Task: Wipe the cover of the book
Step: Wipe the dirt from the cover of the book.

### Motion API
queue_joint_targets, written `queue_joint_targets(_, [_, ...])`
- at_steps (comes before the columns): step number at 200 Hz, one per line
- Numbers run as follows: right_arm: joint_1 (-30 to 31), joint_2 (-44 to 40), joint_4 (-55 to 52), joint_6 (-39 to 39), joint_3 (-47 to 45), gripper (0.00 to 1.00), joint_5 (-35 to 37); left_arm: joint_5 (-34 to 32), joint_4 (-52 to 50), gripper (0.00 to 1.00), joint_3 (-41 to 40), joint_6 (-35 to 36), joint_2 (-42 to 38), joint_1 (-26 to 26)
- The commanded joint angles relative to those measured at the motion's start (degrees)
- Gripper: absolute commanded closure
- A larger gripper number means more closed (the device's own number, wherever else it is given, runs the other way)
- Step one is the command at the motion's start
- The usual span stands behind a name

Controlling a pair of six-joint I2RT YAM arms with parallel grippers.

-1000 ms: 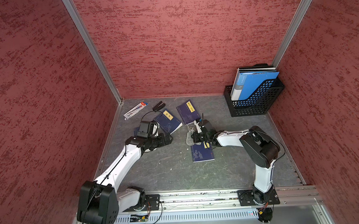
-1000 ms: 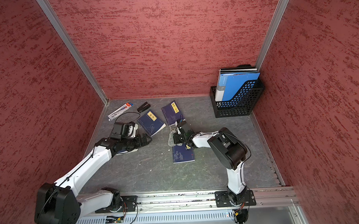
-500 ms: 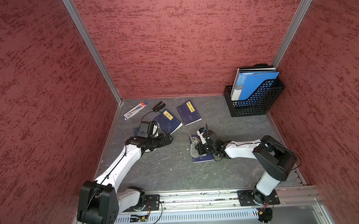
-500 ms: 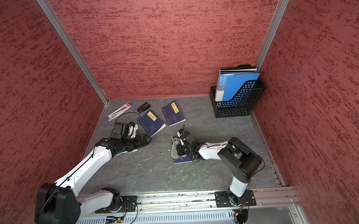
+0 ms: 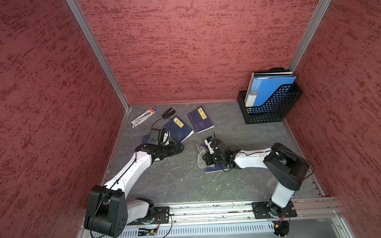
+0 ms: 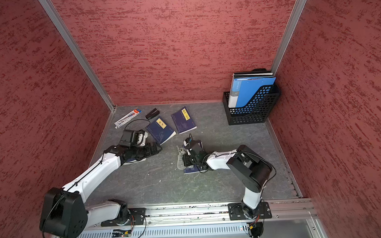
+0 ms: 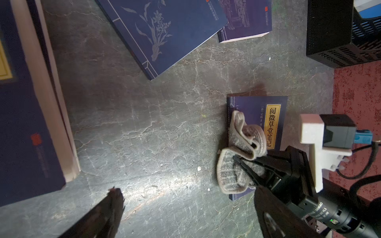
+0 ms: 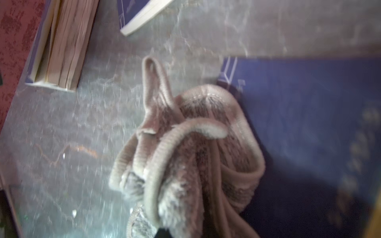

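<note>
Grips a crumpled grey cloth point(image 5: 201, 157) in the right gripper point(image 5: 206, 160), jaws clenched on its bunched middle. Presses that cloth down at one long edge of the small dark-blue book point(image 7: 257, 107), which lies flat on the table point(image 5: 188, 186) directly beneath the fingertips and back from them toward the right wrist. Straddles that far edge with the cloth: part on the cover, part spilled onto bare table just ahead of the fingertips. Reaches in across the book's narrow width, so roughly square to its long axis, which runs front to back past the gripper in both top views. Hides most of the cover under gripper and forearm from above, but shows the yellow title strip point(image 7: 273, 125) uncovered just beside the cloth in the left wrist view. Probably calls for a drag back toward the wrist, or a sweep to either side along the long axis, to carry the cloth over the rest of the cover. Holds the left gripper point(image 6: 157, 148) spread wide and empty, well apart from this book and close beside a second book point(image 7: 24, 123). Favours the right arm plainly as the nearer one, with the cloth in hand.
</note>
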Motion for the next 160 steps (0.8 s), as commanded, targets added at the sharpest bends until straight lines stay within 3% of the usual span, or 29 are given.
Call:
queue_joint_targets(1, [-0.68, 5.19, -12.89, -2.27, -0.58, 0.92, 2.58, 0.13, 0.56, 0.0, 0.26, 0.13, -1.49, 0.18])
queue_joint_targets(88, [1.84, -10.82, -12.17, 2.27, -17.12, 0.92, -2.12, 0.12, 0.59, 0.0, 0.83, 1.23, -0.17, 0.17])
queue_joint_targets(160, [4.72, -9.71, -12.75, 1.98, -16.27, 0.92, -3.25, 0.17, 0.8, 0.0, 1.09, 1.05, 1.12, 0.09])
